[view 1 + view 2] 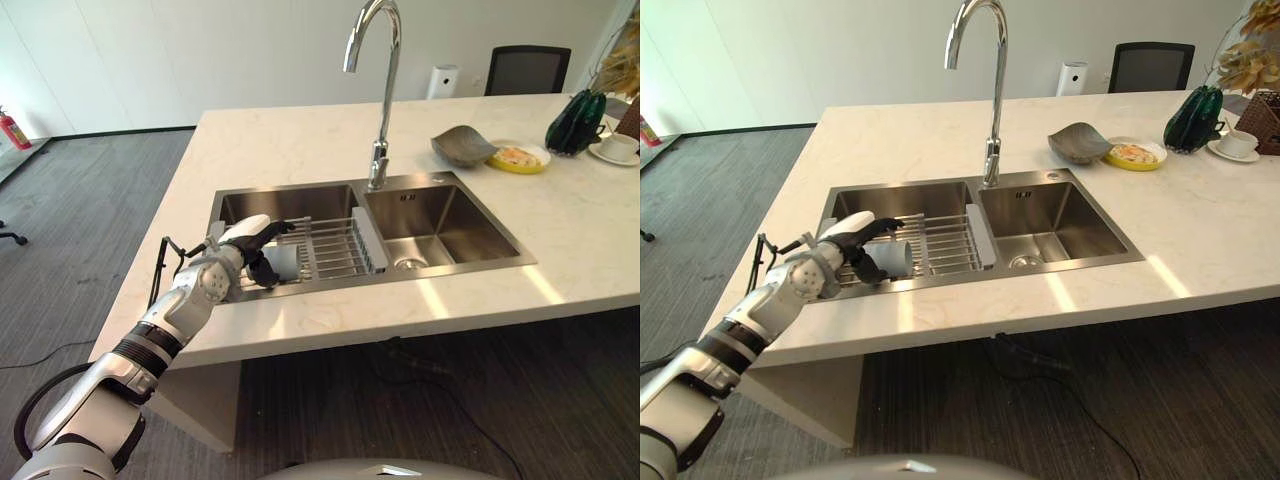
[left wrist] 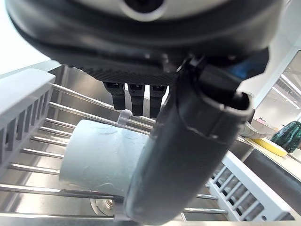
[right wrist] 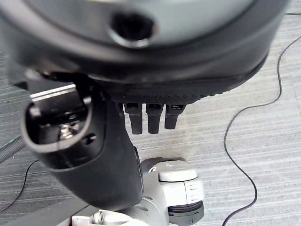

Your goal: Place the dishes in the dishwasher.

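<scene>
The pale stone counter (image 1: 300, 140) stood widest before me, and sunk into it lay the steel double sink (image 1: 440, 225); its right basin held nothing but a round drain (image 1: 410, 264), while its left basin carried a wire drying rack (image 1: 335, 250) spanning it from side to side; on that rack, at its left end, lay a pale grey cup (image 2: 101, 157) on its side, the dish I was to move. The tall curved faucet (image 1: 380, 70) rose from the sink's far rim, between the two basins; on the counter's far right sat a grey bowl (image 1: 462, 146), touching a yellow plate (image 1: 520, 158) with food on it; beyond these stood a dark green ribbed vase (image 1: 574, 122) and a white cup on a saucer (image 1: 618, 147); a dark chair (image 1: 527, 68) stood behind the counter.

My left arm reached in from the lower left, over the counter's front edge, with my left hand (image 1: 250, 250) down in the left basin; my thumb (image 2: 183, 155) lay across one side of the cup and my fingers (image 2: 136, 96) reached over the other, so the hand was open around it while it lay on the rack wires. My right hand (image 3: 108, 155) hung over grey carpet (image 3: 263, 70), its fingers open and holding nothing.
</scene>
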Tool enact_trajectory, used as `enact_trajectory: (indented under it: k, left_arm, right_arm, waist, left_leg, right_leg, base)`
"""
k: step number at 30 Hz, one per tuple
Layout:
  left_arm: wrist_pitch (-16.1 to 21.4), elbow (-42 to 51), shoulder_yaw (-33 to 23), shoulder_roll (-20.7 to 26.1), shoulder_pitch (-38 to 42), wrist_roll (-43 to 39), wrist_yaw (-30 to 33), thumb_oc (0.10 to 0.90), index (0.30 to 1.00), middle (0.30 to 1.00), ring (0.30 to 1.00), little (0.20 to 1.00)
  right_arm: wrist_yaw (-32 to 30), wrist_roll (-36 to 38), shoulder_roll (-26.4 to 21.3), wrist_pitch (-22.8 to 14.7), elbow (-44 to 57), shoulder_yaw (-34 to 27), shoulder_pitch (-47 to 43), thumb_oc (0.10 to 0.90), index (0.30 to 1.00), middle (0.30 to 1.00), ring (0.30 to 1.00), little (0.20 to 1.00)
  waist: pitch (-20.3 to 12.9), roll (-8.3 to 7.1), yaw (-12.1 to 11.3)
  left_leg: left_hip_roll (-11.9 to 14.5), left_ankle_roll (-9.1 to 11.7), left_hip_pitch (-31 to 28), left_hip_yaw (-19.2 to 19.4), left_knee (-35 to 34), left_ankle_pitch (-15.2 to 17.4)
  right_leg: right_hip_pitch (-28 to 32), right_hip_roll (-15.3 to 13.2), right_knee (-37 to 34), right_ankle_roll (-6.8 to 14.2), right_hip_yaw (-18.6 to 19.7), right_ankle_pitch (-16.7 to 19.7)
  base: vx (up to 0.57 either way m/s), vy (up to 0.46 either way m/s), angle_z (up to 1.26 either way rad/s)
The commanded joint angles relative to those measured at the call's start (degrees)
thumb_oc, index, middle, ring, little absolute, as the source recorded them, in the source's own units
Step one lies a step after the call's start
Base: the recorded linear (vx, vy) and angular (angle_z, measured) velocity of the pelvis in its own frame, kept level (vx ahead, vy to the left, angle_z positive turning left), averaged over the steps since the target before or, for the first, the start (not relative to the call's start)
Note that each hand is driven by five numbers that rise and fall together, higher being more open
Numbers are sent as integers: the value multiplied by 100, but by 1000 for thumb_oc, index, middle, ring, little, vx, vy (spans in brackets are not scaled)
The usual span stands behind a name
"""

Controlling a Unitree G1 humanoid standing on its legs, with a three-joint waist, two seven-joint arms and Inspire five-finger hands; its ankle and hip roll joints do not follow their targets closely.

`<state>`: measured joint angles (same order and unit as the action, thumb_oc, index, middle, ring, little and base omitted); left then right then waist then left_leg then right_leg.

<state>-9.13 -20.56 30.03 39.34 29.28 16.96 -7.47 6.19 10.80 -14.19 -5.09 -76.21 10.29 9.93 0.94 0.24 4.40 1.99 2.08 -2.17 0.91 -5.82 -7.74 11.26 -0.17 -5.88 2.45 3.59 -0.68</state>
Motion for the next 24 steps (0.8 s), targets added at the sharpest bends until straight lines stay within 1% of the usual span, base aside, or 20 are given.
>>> enact_trajectory:
  k: [1, 4, 5, 6, 8, 9, 12, 16, 20, 21, 22, 23, 24]
  left_arm:
    - [-158, -398, -575, 111, 1149, 481, 192, 800, 900, 900, 900, 900]
    - [-401, -810, -221, 37, 1397, 707, -148, 800, 900, 900, 900, 900]
    - [-400, -817, -214, 33, 1405, 706, -146, 800, 900, 900, 900, 900]
    - [-535, -951, -50, -28, 1502, 768, -343, 800, 900, 900, 900, 900]
    - [-545, -1045, 13, -72, 1554, 805, -362, 800, 900, 900, 900, 900]
    - [-584, -1317, 190, -188, 1663, 917, -449, 800, 900, 900, 900, 900]
    - [-651, -1416, 366, -256, 1806, 982, -605, 800, 900, 900, 900, 900]
    - [-642, -1986, 723, -473, 2001, 1164, -773, 800, 900, 900, 900, 900]
    - [-684, -2127, 875, -613, 2123, 1225, -834, 800, 900, 900, 900, 900]
    - [-745, -2516, 921, -778, 2143, 1278, -867, 800, 900, 900, 900, 900]
    - [-745, -2516, 921, -778, 2143, 1278, -867, 800, 900, 900, 900, 900]
    - [-805, -2957, 988, -741, 2323, 1192, -1089, 800, 900, 900, 900, 900]
    - [-821, -2990, 1025, -804, 2255, 1265, -1202, 800, 900, 900, 900, 900]
  right_arm:
    - [103, -148, 77, -71, 161, 166, -357, 800, 900, 900, 900, 900]
    - [96, -169, 61, -73, 207, 182, -335, 800, 900, 900, 900, 900]
    - [95, -170, 63, -73, 207, 178, -336, 800, 900, 900, 900, 900]
    - [81, -178, 62, -66, 206, 186, -329, 800, 900, 900, 900, 900]
    - [71, -188, 74, -73, 204, 190, -332, 800, 900, 900, 900, 900]
    - [66, -199, 71, -82, 177, 207, -348, 800, 900, 900, 900, 900]
    - [72, -212, 74, -87, 169, 223, -356, 800, 900, 900, 900, 900]
    - [55, -232, 76, -106, 99, 264, -407, 800, 900, 900, 900, 900]
    - [47, -234, 99, -111, 85, 281, -444, 800, 900, 900, 900, 900]
    - [36, -245, 103, -111, 59, 292, -471, 800, 900, 900, 900, 900]
    - [36, -245, 103, -111, 59, 292, -471, 800, 900, 900, 900, 900]
    - [392, -139, -318, 153, 531, 166, -344, 800, 900, 900, 900, 900]
    - [433, -147, -398, 103, 422, 158, -154, 800, 900, 900, 900, 900]
  waist:
    - [209, 148, -1]
    - [233, 183, 18]
    - [235, 181, 13]
    - [242, 199, 31]
    - [245, 205, 30]
    - [252, 221, 49]
    - [260, 245, 58]
    - [272, 290, 95]
    - [286, 314, 107]
    - [294, 327, 117]
    - [294, 327, 117]
    - [300, 280, 176]
    - [307, 266, 180]
  left_leg:
    - [-254, 129, -722, -49, 82, 991]
    - [-254, 129, -712, -53, 82, 979]
    - [-254, 129, -713, -52, 82, 979]
    - [-257, 125, -713, -59, 82, 975]
    - [-259, 126, -716, -58, 82, 973]
    - [-262, 127, -720, -57, 82, 973]
    - [-268, 125, -720, -60, 82, 970]
    - [-272, 124, -717, -69, 82, 961]
    - [-270, 124, -710, -64, 82, 957]
    - [-272, 124, -708, -62, 82, 951]
    - [-272, 124, -708, -62, 82, 951]
    - [-266, 138, -687, -53, 82, 944]
    - [-265, 139, -690, -55, 82, 946]
  right_leg:
    - [-237, -1, 88, 312, -277, -50]
    - [-244, 10, 88, 313, -286, -42]
    - [-243, 10, 88, 313, -286, -42]
    - [-243, 12, 88, 313, -277, -39]
    - [-241, 13, 88, 312, -284, -41]
    - [-238, 17, 88, 309, -280, -42]
    - [-238, 22, 88, 306, -269, -44]
    - [-237, 25, 88, 300, -262, -50]
    - [-243, 25, 88, 301, -261, -52]
    - [-250, 30, 88, 297, -257, -49]
    - [-250, 30, 88, 297, -257, -49]
    - [-271, 34, 88, 292, -258, -48]
    - [-276, 32, 88, 294, -259, -45]
  base:
    - [0, 0, 0]
    - [0, 0, 0]
    - [0, 0, 0]
    - [0, 0, 0]
    - [0, 0, 0]
    - [0, 0, 0]
    - [0, 0, 0]
    - [0, 0, 0]
    - [0, 0, 0]
    - [0, 0, 0]
    - [-17, -33, 0]
    - [-18, -43, 0]
    - [-17, -43, -3]
